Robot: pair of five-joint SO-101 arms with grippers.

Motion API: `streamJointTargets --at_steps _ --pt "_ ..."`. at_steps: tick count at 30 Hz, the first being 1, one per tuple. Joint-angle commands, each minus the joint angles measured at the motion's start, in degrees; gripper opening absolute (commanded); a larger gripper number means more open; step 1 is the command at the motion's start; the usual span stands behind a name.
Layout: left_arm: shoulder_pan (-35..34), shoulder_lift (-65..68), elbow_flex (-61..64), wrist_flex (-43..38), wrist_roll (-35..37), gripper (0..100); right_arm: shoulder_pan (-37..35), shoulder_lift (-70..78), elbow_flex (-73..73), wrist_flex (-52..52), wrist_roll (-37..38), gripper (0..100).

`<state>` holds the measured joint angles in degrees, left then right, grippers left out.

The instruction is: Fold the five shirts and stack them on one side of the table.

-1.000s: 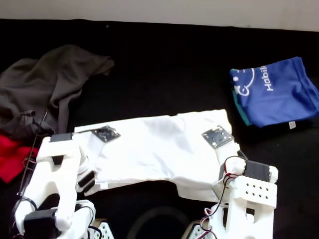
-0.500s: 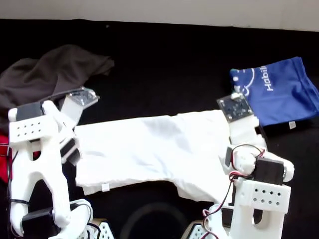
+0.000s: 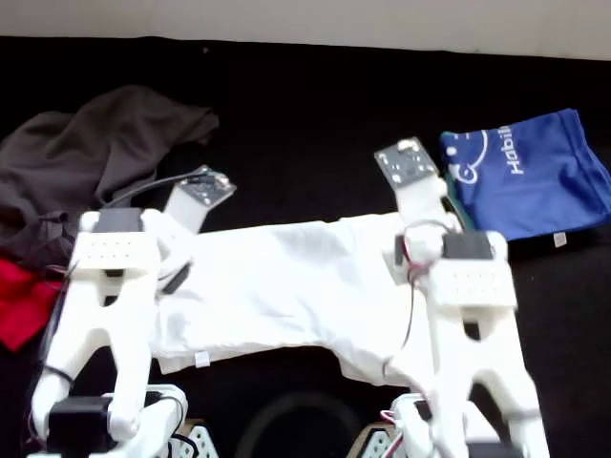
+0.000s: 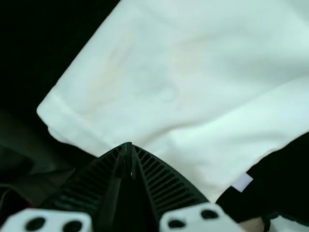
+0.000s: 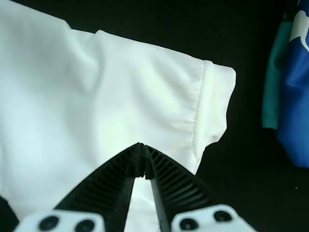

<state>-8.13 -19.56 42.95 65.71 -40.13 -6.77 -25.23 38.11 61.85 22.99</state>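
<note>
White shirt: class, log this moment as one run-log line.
white shirt folded in half | left gripper shut over it | right gripper shut over it

The left arm [image 3: 107, 315] and right arm [image 3: 473, 329] are white plastic with black servos and thin cables; ribbed fingers [image 4: 159, 183] are black.

black table cover [image 3: 315, 124], pale wall strip [image 3: 382, 19] — far edge

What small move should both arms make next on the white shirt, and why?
Probably open both and pinch the cloth: the left end effector and right end effector sit shut at the white shirt's far corners; it lies folded in half.
</note>
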Motion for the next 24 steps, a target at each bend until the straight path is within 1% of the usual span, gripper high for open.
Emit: streamJointTargets --at_steps 1,5,7,11,15,19,24 --pt "0.8 7.6 -1.4 -7.0 3.5 1 -0.4 11.6 -7.3 -3.6 -5.0 0.8" --pt "-0.7 23.5 -11.4 -7.6 5.6 1 -0.6 22.5 -14.6 -3.9 -8.7 0.8" --pt "-1.7 31.0 -17.8 -5.1 5.9 1 -0.5 27.6 -17.7 -4.0 -9.1 0.8" --pt "-3.6 42.8 -32.0 4.0 6.0 1 -0.2 37.1 -23.3 -4.0 -9.1 0.8" --pt "-7.3 52.5 -48.3 12.3 6.0 1 0.2 45.7 -31.8 -4.0 -9.1 0.8" --pt "-9.5 64.2 -68.7 20.5 6.0 1 0.3 53.5 -44.5 -4.0 -9.1 0.8" --pt "-9.6 81.0 -97.5 30.4 6.1 1 0.2 64.2 -61.3 -3.6 -9.1 0.8"
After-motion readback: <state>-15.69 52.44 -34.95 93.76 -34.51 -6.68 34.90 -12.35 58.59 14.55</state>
